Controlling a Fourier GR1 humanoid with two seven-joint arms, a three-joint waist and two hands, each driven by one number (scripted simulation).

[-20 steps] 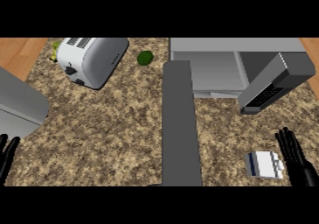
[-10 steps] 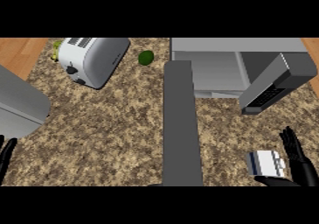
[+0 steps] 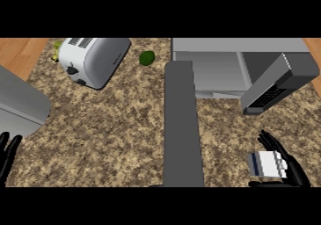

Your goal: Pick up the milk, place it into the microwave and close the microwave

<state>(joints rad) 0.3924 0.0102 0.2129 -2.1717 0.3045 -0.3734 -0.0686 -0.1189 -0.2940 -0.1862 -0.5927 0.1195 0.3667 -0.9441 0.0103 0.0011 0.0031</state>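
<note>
The step in hand looks like the pickup itself: the right hand sits at the near right corner of the granite counter, just beside the milk, a small white carton with a blue side that stands on the counter at the near right, its fingers straight and spread along the carton's right face and the thumb reaching under its near edge, so the hand is open and cups the carton without having curled round it yet. The next move, as I judge it, calls for the fingers and thumb to fold round the carton, then a lift and a carry toward the far right, where the microwave stands with its door swung out toward the near side; the cavity shows pale and bare. That open door stands to the left of the carton and the cavity, so the carry would need to pass right of it. The door shows as a long grey bar from the near edge to the microwave, just left of the carton, and narrows that passage. The left hand rests open at the near left edge, fingers up. A toaster and a green lime-like fruit lie at the far edge, well apart from the work, and a grey slab sits at the left
</note>
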